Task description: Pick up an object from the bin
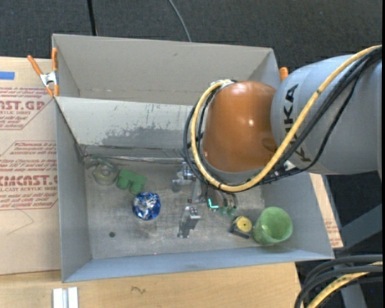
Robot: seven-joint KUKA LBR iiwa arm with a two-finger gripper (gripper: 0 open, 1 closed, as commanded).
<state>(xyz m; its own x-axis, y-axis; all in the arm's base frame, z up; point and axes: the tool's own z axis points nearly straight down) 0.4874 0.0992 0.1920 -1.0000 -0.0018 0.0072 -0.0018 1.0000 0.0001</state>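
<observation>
Blue-and-white ball (146,206): small, round and patterned, lying loose on the floor of the grey bin (74,191), left of centre and clear of the walls. It is judged the likeliest pick, being the item nearest the gripper.

Gripper (187,201): just to the ball's right, low over bare floor. The two metal fingers stand spread, with nothing between them.

Handling (judged): light and probably fairly firm. The curved, glossy-looking surface is likely to roll or squirt out under an off-centre pinch. Take hold across its widest part, with the fingers coming down on opposite sides and level with its middle. The open floor all round leaves room for this.

Neighbours:
- Green block (131,181): chunky, just up and left of the ball, near it but apart.
- Clear ring-like piece (104,172): further left, by the back wall. Its kind is hard to tell.
- Yellow-and-black piece (242,225): small, to the gripper's right, touching or just beside the cup.
- Green cup (273,225): in the near right corner, lying tilted with its mouth showing.
</observation>
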